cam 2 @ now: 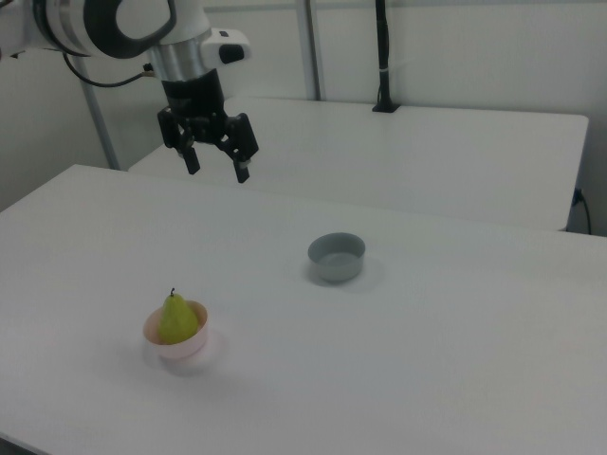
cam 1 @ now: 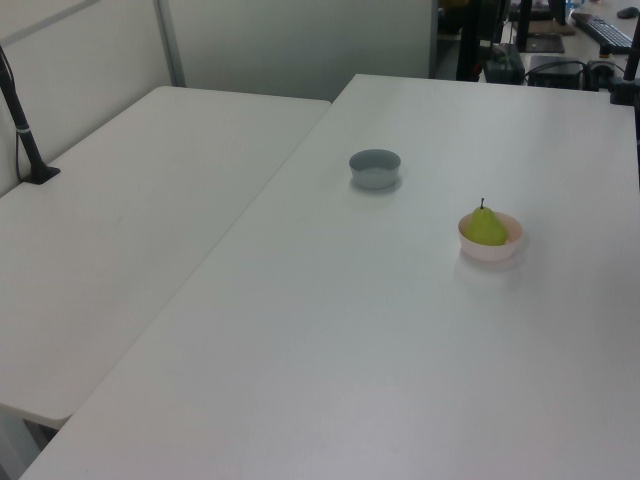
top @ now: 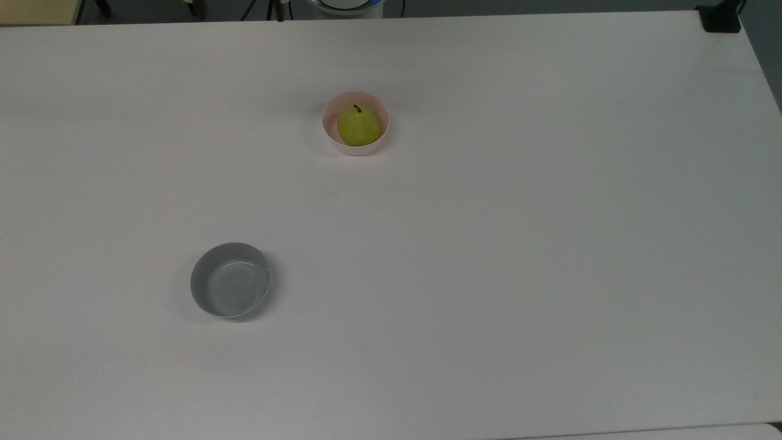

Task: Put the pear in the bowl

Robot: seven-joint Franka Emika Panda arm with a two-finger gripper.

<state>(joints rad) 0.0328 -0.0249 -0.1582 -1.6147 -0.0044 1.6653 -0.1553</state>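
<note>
the pear point(top: 358, 126) sits upright inside the pink bowl point(top: 333, 135), with its dark stem pointing up above the rim. in the right view the pear point(cam 2: 175, 319) fills most of the bowl point(cam 2: 180, 347) and its top part stands higher than the rim. the bowl stands on the white table point(top: 489, 244), toward the top view's upper middle.

the gripper point(cam 2: 216, 167) hangs high over the table in the right view, well apart from the bowl and up toward the right view's upper left. its two fingers are spread apart and there is nothing between them.

the grey bowl point(top: 230, 279) has nothing in it and stands well apart from the pink one, toward the top view's lower left.

i judge that the task is finished, or nearly so: the fruit is in the correct bowl, it is released, and it looks stable. nothing seems left to do with the pear itself. perhaps only the arm needs to go to its rest position.
</note>
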